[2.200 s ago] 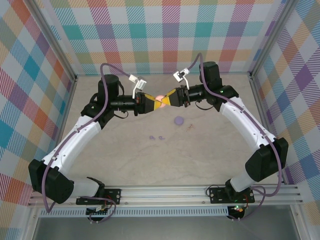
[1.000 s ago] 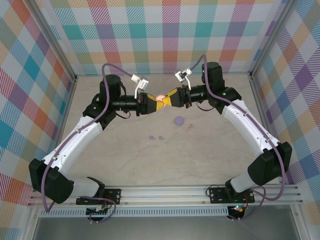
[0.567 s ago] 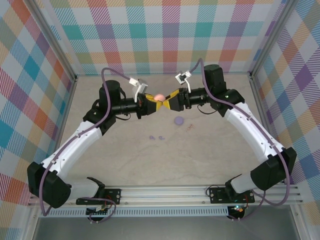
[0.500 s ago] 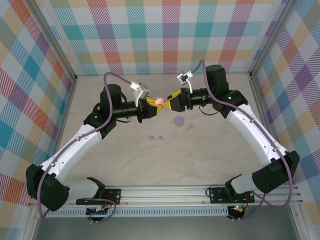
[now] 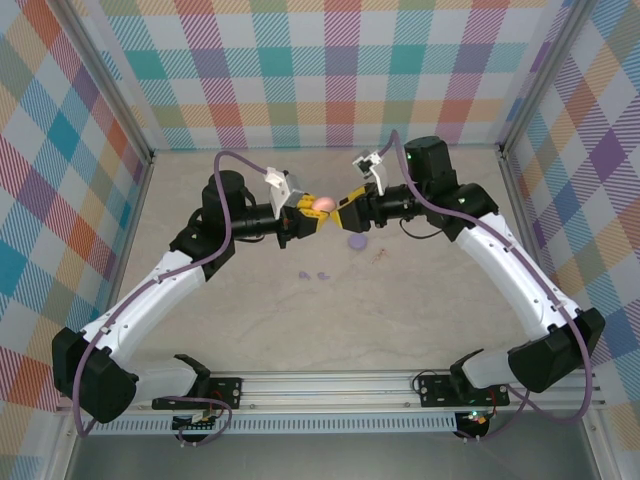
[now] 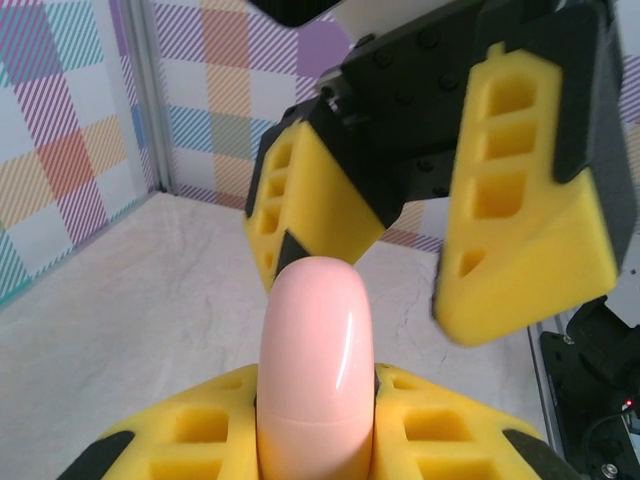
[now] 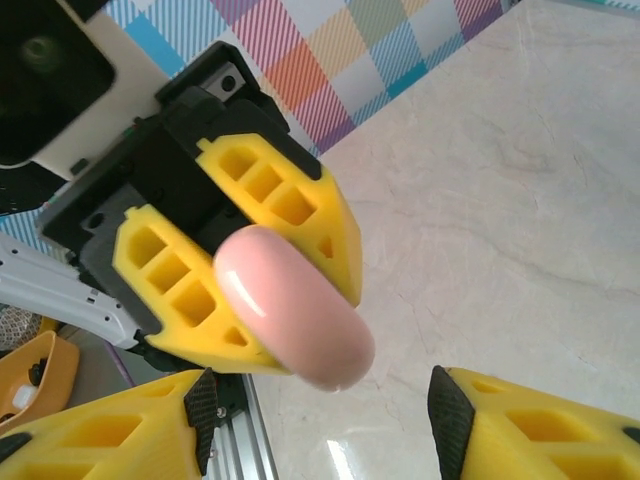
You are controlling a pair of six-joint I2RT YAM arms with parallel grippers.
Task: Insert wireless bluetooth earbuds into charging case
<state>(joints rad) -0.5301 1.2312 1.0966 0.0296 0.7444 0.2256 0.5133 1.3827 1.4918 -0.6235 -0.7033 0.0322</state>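
while the left tool [image 5: 311,212] is clamped shut on the charging case, a salmon-pink disc [image 5: 323,204], holding it edge-on above the tabletop [image 5: 250,320], the right tool [image 5: 342,212] faces it with its jaws spread and nothing between them. in the left wrist view the disc [image 6: 315,360] stands upright between the left tool's yellow fingers [image 6: 190,435]. the right tool's two yellow fingers [image 6: 520,230] sit just beyond it, one to each side, clear of its rim. in the right wrist view the disc [image 7: 290,305] is pinched between the left tool's fingers [image 7: 270,190], and the right tool's own fingertips [image 7: 110,440] stand wide apart at the bottom edge, not touching it.

a round purple puck lies flat on the tabletop near the two tools and touched by neither. two lilac earbuds [image 5: 303,274] lie side by side on the tabletop, near the puck on its left and closer to the arm bases, apart from it. a tiny tan speck [image 5: 378,256] lies just right of the puck.
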